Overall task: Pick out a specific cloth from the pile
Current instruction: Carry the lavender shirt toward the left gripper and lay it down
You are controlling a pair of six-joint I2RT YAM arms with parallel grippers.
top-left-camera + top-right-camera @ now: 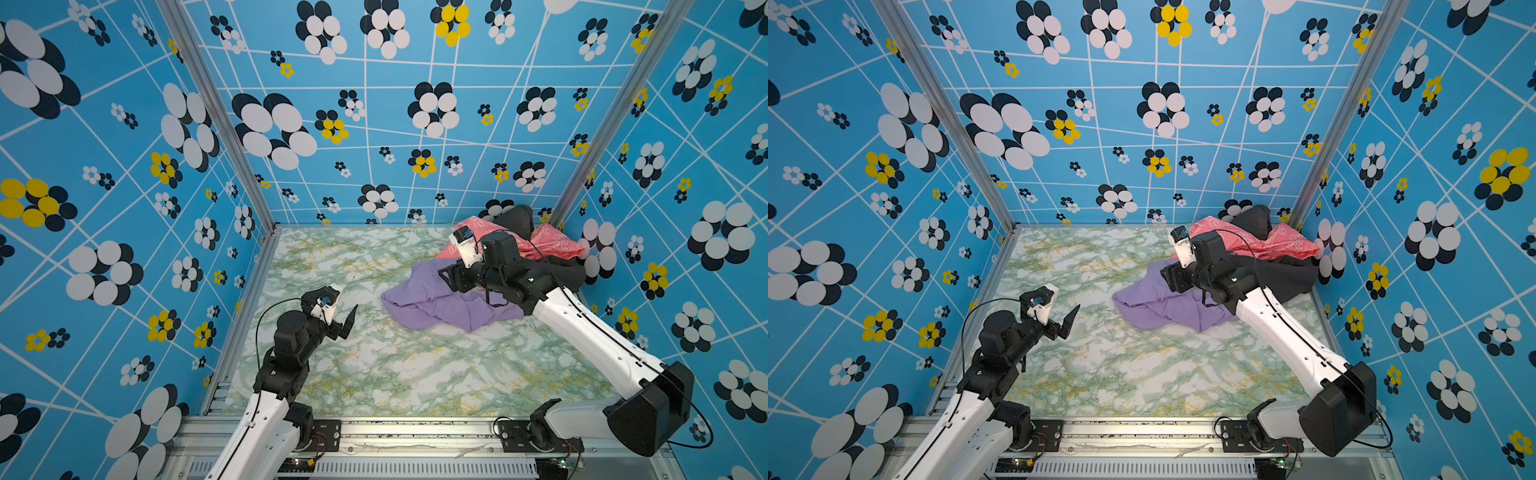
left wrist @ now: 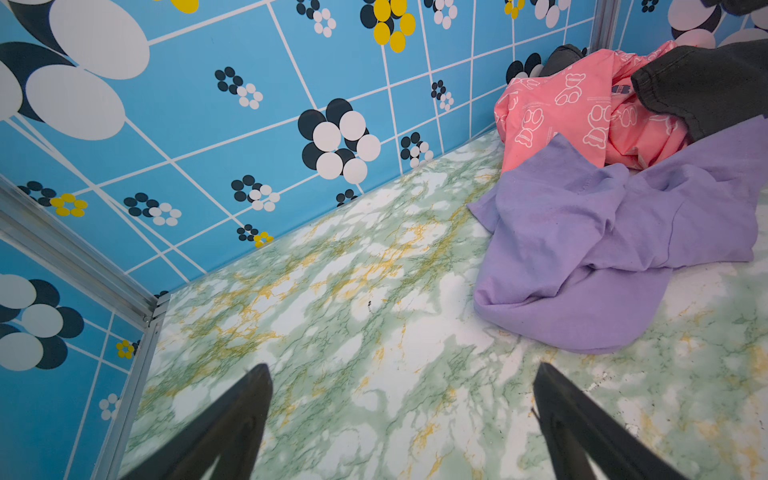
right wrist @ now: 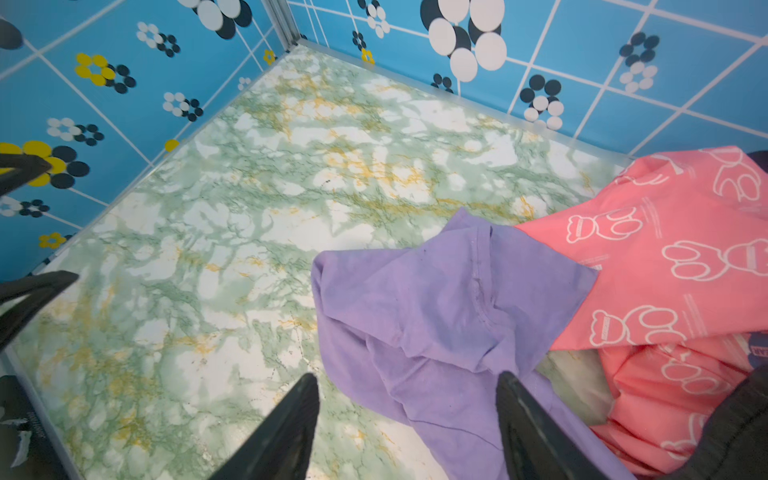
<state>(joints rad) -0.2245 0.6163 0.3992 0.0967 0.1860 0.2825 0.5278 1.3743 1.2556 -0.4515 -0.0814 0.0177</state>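
– Lavender cloth [image 1: 436,301] is lying crumpled on the marbled tabletop [image 1: 374,374], just in front of the pile [image 1: 557,249]. Which step is being worked, do you reckon?
– I'm judging it as the set-down, nearly finishing. The cloth is resting on the table, and only its far edge is touching the coral-pink jacket [image 3: 665,257]. The black garment [image 2: 706,87] is sitting behind and beside that.
– What is the right gripper [image 3: 407,376] doing?
– It is moving over the cloth's near folds with its jaws standing apart. Nothing is being pinched between them in the right wrist view. Whether a fingertip is brushing the fabric, I cannot tell.
– And the left gripper [image 2: 401,368]?
– It is hanging over bare table, well apart from the cloth, jaws spread wide and carrying nothing.
– So what is the next move calling for?
– I'm thinking a lift clear is needed only if a fingertip is on the cloth. If more separation is wanted, it is calling for a pinch on a raised fold and a drag toward the open middle.
– Any risk worth watching?
– The jacket's edge riding along.
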